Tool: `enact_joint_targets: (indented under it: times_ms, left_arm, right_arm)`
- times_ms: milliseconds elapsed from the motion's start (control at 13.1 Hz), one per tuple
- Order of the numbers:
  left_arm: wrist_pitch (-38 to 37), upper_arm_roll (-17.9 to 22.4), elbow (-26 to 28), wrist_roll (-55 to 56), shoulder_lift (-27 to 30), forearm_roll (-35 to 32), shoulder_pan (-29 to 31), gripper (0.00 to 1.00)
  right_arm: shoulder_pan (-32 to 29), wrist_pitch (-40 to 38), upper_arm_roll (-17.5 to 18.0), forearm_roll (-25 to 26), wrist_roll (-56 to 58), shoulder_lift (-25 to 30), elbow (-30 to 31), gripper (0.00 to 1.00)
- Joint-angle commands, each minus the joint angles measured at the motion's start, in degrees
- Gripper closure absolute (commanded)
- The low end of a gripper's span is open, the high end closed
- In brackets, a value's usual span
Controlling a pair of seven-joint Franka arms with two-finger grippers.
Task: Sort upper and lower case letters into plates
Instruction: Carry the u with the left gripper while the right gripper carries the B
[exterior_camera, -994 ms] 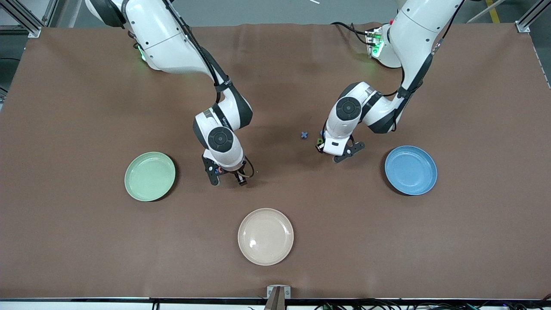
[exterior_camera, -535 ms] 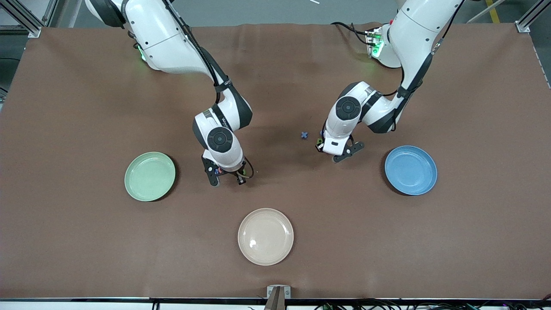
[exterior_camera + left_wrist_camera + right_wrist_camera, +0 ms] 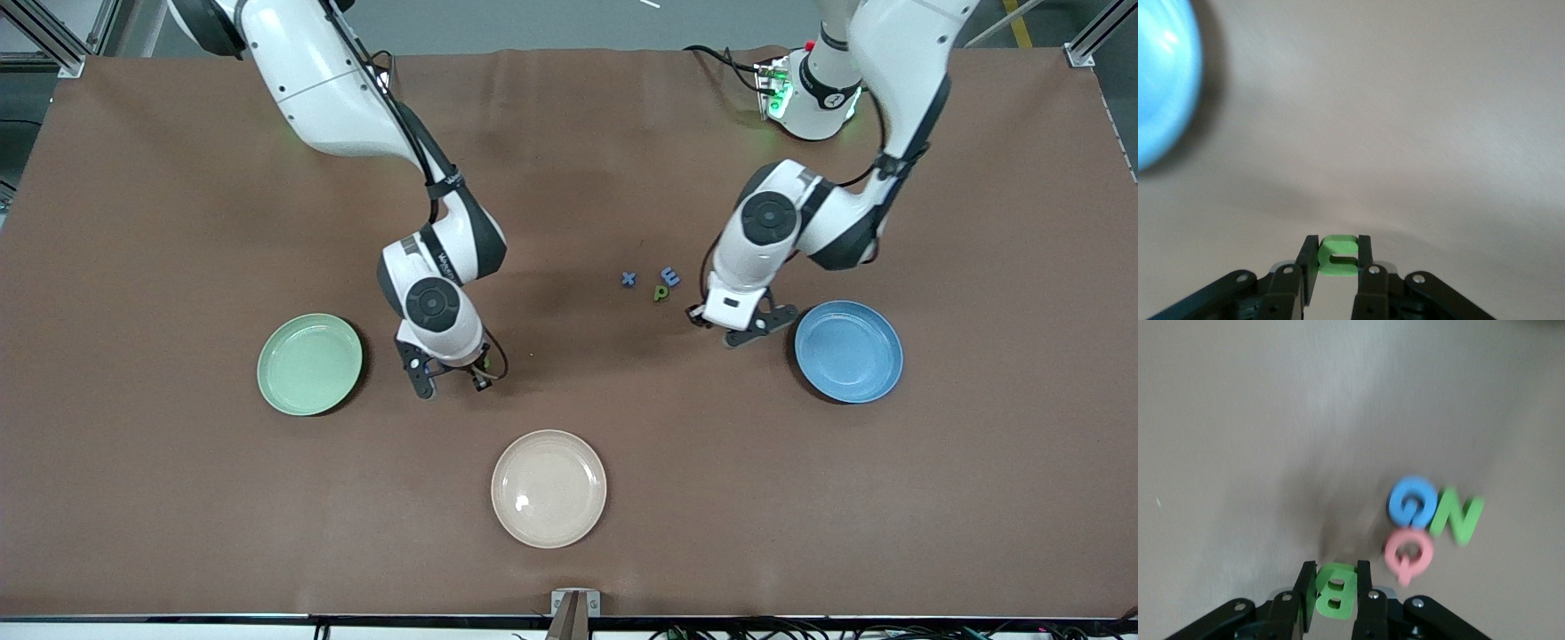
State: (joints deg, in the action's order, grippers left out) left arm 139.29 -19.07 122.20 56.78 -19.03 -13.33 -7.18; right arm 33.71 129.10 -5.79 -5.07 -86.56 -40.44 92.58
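The brown table is carrying three plates: the light green plate toward the right arm's end, the blue plate toward the left arm's end, and a cream plate nearest the front camera, all three looking bare. The left gripper is hanging over the cloth just beside the blue plate's rim, its fingers pinching a small green letter, perhaps a lowercase c, by its edges. The right gripper is sitting low between the green plate and the table's middle, clamping a green B the same way. In its wrist view a blue G, a green N and a pink Q are lying touching in a cluster on the cloth. Farther from the front camera, a blue x, a blue E and a green p are resting close together. These letters look like light foam, slightly soft, so I'd judge a gentle pinch across a straight stroke holds best; they could twist or cling to a pad on release.
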Motion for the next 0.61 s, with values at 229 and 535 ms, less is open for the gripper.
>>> enact_joint_targets:
  times_ms: [229, 535]
  left_arm:
    - [-4.64, -0.70, 1.73, -23.43, 4.08, -1.08, 13.31, 0.91]
    - [-4.64, -0.70, 2.43, -35.31, 2.95, -1.52, 20.35, 0.91]
  right_arm:
    - [-10.14, -8.43, 0.87, -0.29, 21.58, 10.62, 6.09, 1.00]
    - [-16.12, -7.72, 0.78, -0.21, 33.97, 16.17, 13.66, 1.00]
